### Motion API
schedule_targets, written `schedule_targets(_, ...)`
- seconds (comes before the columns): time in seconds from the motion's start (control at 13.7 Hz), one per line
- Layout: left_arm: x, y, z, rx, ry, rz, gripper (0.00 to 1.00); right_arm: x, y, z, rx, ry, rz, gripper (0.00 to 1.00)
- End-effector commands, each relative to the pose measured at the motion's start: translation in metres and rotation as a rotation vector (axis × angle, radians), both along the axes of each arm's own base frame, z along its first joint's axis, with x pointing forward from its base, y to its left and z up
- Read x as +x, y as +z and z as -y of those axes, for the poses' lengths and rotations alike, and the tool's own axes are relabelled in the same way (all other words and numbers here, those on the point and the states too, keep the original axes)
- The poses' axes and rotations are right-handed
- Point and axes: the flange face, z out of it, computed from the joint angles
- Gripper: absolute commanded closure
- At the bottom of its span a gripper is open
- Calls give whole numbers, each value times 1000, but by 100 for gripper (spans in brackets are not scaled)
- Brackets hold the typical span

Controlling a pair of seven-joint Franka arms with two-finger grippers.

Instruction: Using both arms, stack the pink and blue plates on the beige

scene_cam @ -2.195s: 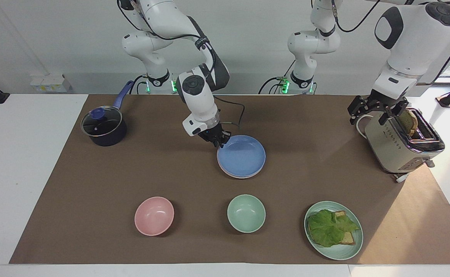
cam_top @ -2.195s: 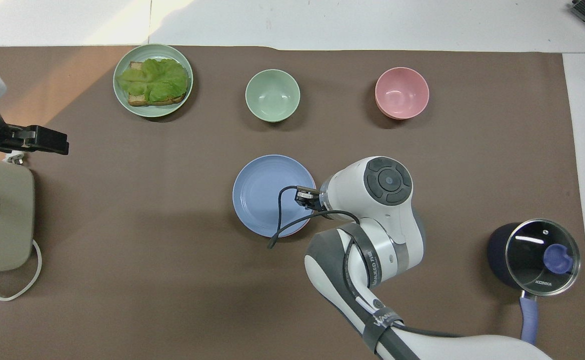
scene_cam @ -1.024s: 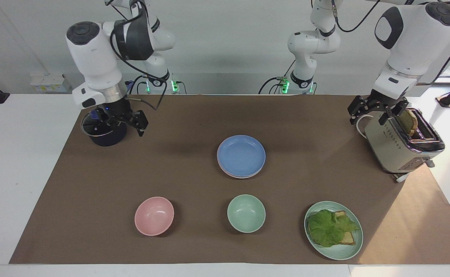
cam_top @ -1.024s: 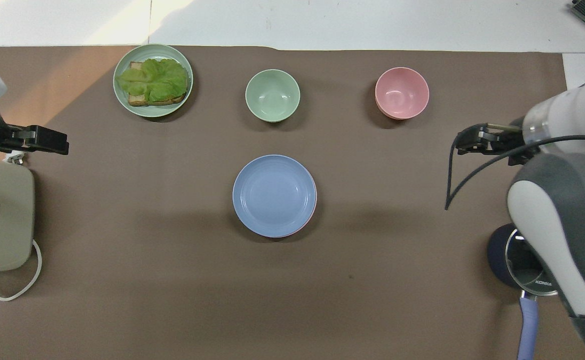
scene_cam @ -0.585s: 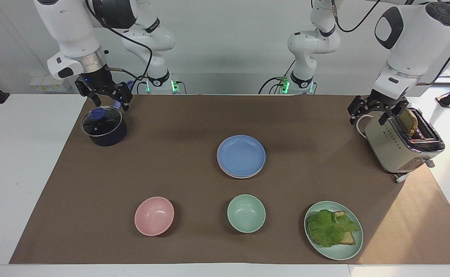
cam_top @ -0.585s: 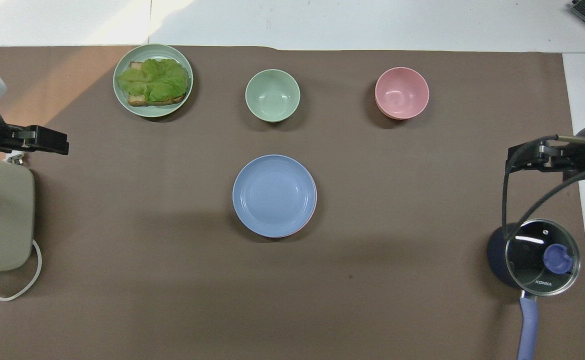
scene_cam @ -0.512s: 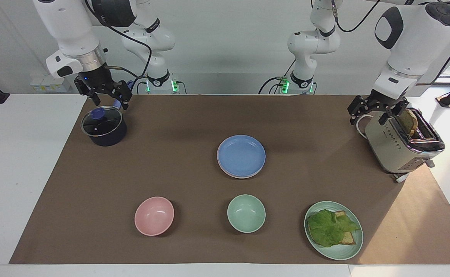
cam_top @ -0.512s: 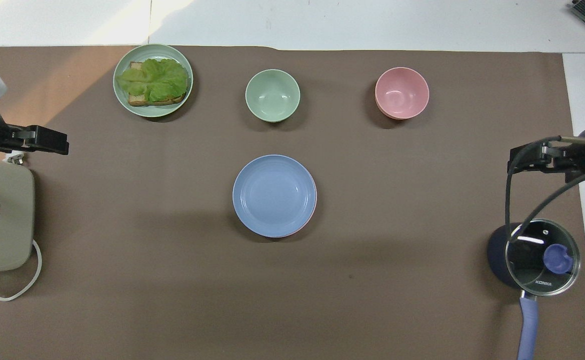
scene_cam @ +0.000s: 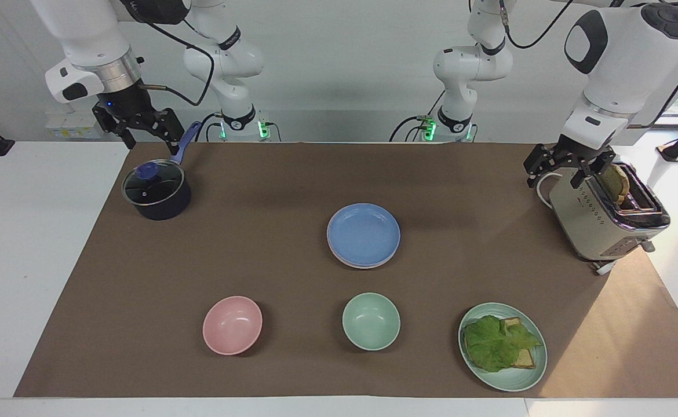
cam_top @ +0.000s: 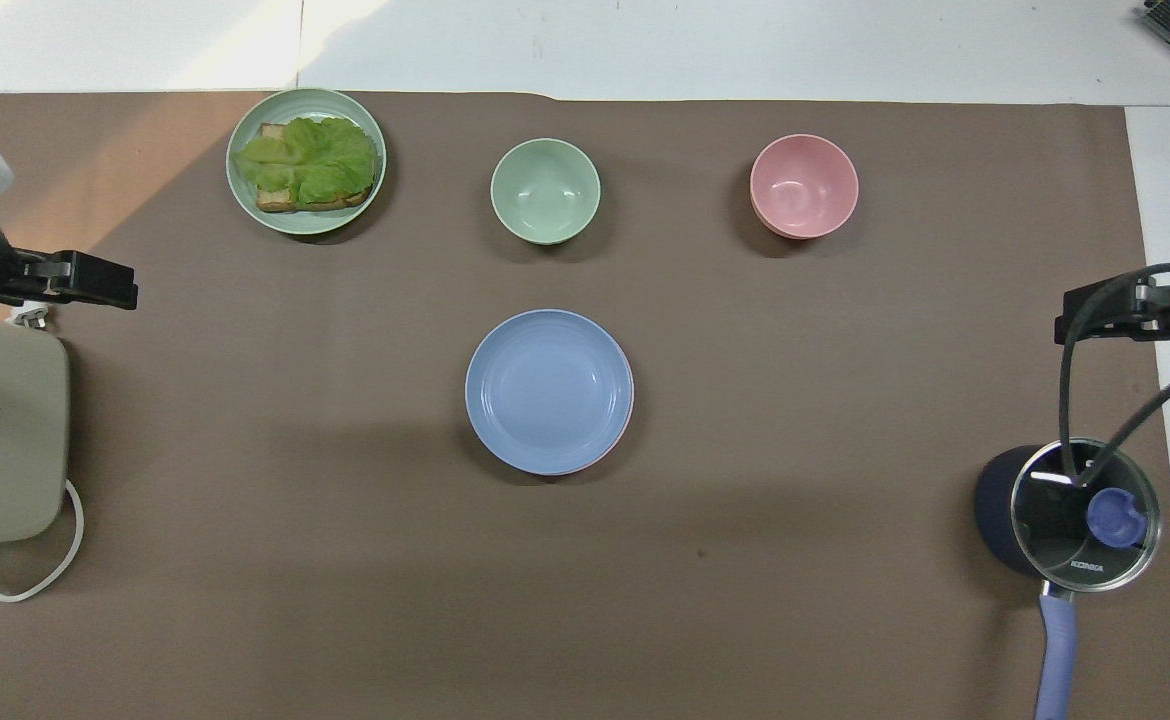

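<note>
Blue plate [scene_cam: 364, 233] lies flat at the centre of the frame, face up, on top of the stack; being round, it has no long axis we can name. We catch a sliver of the pink plate [scene_cam: 347, 262] at its lower edge, and the beige one we cannot make out. Low in the frame sit the pink bowl [scene_cam: 232, 324], green bowl [scene_cam: 371, 321] and lettuce plate [scene_cam: 503, 346], all well apart from the stack. We see the right gripper [scene_cam: 143, 132] at upper left, raised above the saucepan [scene_cam: 156, 191], jaws spread and empty. Left gripper [scene_cam: 567, 164] hangs by the toaster [scene_cam: 607, 213] at upper right, also spread, holding nothing.
</note>
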Motion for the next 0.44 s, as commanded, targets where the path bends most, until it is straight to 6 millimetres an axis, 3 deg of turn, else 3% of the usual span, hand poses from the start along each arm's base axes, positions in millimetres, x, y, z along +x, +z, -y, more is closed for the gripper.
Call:
schedule_targets(0.0, -3, 8, -5, 16, -9, -3, 0, 1, 6, -1, -12, 54, -8, 0)
schedule_targets(0.37, -3, 8, -5, 16, -9, -3, 0, 0, 5, -1, -7, 56, -14, 0)
